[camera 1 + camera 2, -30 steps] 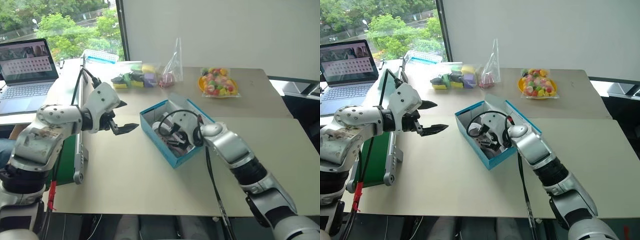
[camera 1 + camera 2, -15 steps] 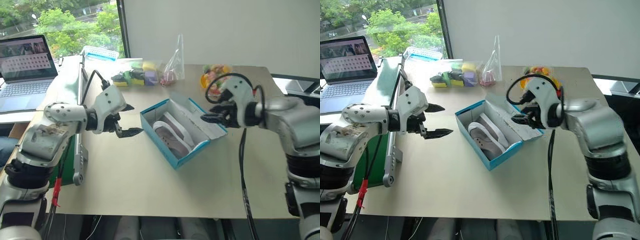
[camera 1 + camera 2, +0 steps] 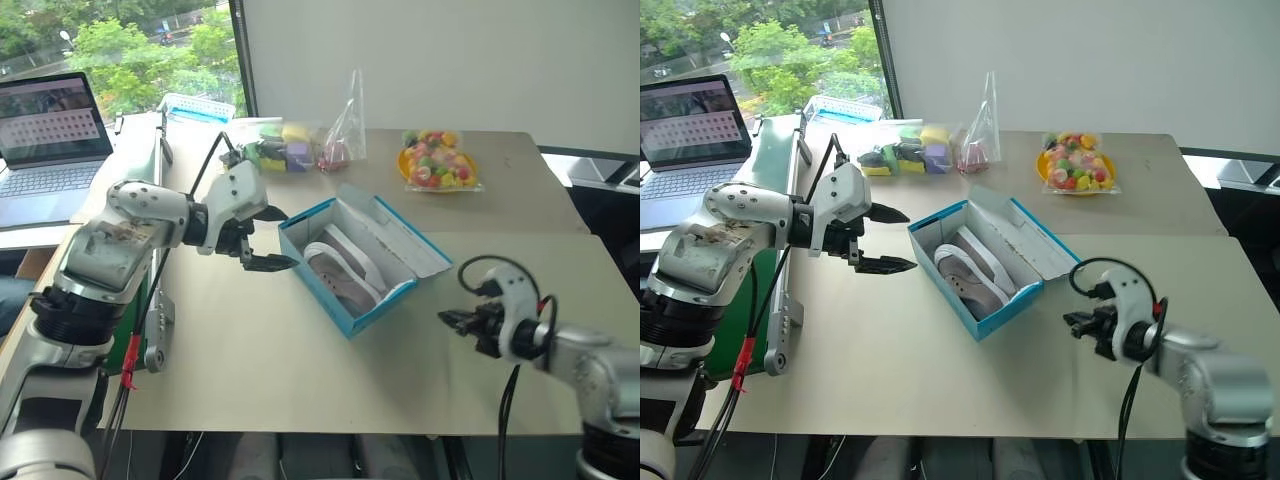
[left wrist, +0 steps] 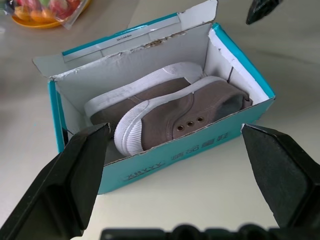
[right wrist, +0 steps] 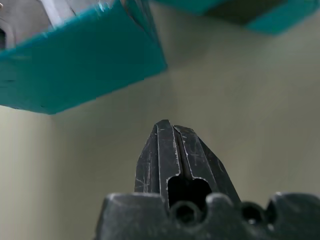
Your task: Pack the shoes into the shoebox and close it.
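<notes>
1. Shoebox (image 3: 350,262) sits mid-frame on the desk (image 3: 300,370), its long axis running diagonally from upper left to lower right in the head views. The lid (image 3: 395,235) is open, lying back along the box's upper-right side.
2. Both shoes (image 4: 170,112) are inside, side by side along the box's length, white soles showing. Judgement: packing is done; only closing the lid is left.
3. Left claw (image 3: 268,238): fingers wide apart, holding nothing. It hovers just beside the box's upper-left short end. In its wrist view, the box's near long side runs across the gap between the two fingers (image 4: 75,175).
4. Right claw (image 3: 450,319): fingers pressed together, nothing between them, as the right wrist view makes plain. It sits low over the desk, lower right of the frame, apart from the box's lower-right corner.
5. Key relation: the lid lies on the far side of the box from the left claw, at frame right of the box opening. The right claw is below and right of the lid, on the lid's side.
6. Judgement: the right arm looks better placed to lift the lid over. The left claw, already at the short end, could steady the box.
7. Risk: pushing the flap could slide the light box across the desk if nothing braces it.
</notes>
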Controlling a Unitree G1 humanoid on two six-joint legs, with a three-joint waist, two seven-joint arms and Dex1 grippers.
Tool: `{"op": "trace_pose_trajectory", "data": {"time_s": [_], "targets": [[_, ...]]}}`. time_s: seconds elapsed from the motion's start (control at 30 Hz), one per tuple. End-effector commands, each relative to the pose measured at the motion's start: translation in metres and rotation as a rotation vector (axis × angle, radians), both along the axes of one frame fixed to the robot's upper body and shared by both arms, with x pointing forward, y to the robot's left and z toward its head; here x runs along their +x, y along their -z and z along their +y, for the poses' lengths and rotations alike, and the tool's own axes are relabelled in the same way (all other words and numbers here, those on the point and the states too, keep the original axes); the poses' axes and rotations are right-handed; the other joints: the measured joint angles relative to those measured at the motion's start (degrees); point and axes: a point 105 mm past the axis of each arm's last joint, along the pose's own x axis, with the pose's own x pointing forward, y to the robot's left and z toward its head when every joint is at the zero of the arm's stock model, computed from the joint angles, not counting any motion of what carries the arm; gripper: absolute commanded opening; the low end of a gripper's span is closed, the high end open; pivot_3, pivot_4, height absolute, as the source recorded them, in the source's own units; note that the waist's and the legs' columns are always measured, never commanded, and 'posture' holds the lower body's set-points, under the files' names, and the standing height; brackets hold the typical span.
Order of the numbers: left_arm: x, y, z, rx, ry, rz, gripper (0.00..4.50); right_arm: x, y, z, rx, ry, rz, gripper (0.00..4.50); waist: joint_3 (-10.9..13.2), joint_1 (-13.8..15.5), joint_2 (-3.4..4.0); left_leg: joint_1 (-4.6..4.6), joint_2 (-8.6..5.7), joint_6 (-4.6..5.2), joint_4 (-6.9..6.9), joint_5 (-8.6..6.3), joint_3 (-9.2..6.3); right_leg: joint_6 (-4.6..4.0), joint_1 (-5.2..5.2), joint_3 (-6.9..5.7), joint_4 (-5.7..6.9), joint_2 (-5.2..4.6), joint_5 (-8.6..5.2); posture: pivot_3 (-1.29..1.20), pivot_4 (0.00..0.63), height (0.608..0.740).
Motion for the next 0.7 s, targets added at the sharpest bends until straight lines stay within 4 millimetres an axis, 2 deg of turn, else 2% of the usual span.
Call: {"op": "trace_pose_trajectory", "data": {"time_s": [0.03, 0.23, 0.37, 0.47, 0.6, 0.7], "targets": [[0.001, -0.021, -0.004, -0.028, -0.002, -0.076, 4.5, 0.019, -0.006, -0.005, 0.063, 0.065, -0.173, 0.06, 0.0, -0.1, 0.02, 0.0, -0.01, 0.0, 0.02, 0.0, 0.01, 0.01, -0.01, 0.01, 0.04, -0.01, 0.0, 0.0, 0.15, 0.74], [-0.002, -0.031, 0.001, -0.086, -0.055, -0.054, 4.5, 0.041, 0.032, -0.001, 0.112, 0.102, -0.222, 0.06, 0.0, 0.0, 0.04, 0.07, 0.0, -0.01, 0.03, 0.0, -0.01, 0.03, 0.0, -0.01, 0.15, 0.02, -0.02, 0.0, 0.15, 0.74], [-0.003, -0.033, 0.011, -0.1, -0.116, -0.057, 4.5, 0.052, 0.057, -0.008, 0.076, 0.111, -0.206, 0.06, 0.0, -0.2, 0.04, 0.1, 0.0, -0.01, 0.03, 0.0, 0.01, 0.02, 0.0, 0.01, 0.17, 0.01, -0.02, 0.0, 0.15, 0.74], [-0.003, -0.037, 0.011, -0.126, -0.139, -0.056, 4.5, 0.063, 0.064, -0.011, 0.097, 0.121, -0.223, 0.06, 0.0, -0.2, 0.03, 0.24, 0.0, -0.02, 0.06, 0.01, -0.01, 0.02, 0.17, 0.0, 0.19, 0.01, -0.01, 0.0, 0.15, 0.74], [-0.005, -0.038, 0.013, -0.107, -0.154, -0.079, 4.5, 0.082, 0.062, -0.014, 0.159, 0.16, -0.26, 0.06, 0.0, -0.3, 0.03, 1.07, 0.01, -0.04, 0.09, 0.01, -0.01, 0.4, 1.01, 0.0, 0.12, 0.02, -0.23, 0.0, 0.15, 0.74], [-0.005, -0.039, 0.015, -0.103, -0.167, -0.089, 4.5, 0.095, 0.059, -0.013, 0.192, 0.163, -0.276, 0.06, 0.0, -0.4, -0.02, 1.09, 0.01, -0.04, 0.1, 0.01, -0.01, 0.38, 1.04, 0.01, 0.1, 0.02, -0.22, 0.0, 0.15, 0.74]]}}
